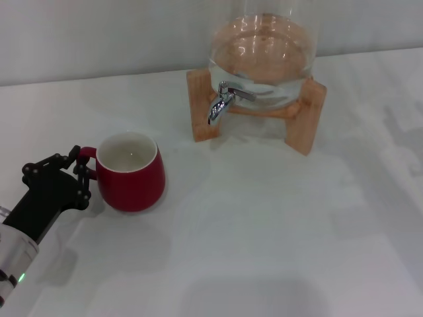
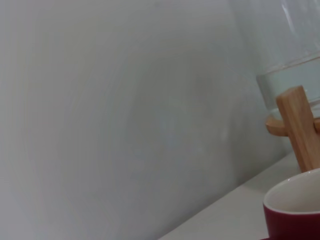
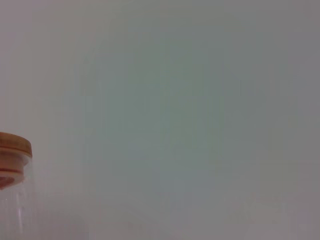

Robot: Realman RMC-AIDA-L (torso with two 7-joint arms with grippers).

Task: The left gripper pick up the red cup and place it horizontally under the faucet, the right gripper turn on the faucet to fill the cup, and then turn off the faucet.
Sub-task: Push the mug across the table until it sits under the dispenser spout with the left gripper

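Observation:
The red cup stands upright on the white table at the left, cream inside showing, its small handle turned toward my left gripper. My left gripper is a black claw at the cup's handle, closed on it, with a finger on either side of the handle. The cup's rim also shows in the left wrist view. The chrome faucet sticks out of the glass jar at the back, spout down, well to the right of the cup. My right gripper is out of view.
The jar holds water and sits on a wooden stand, which also shows in the left wrist view. The right wrist view shows only a wall and the jar's wooden lid. A grey wall runs behind the table.

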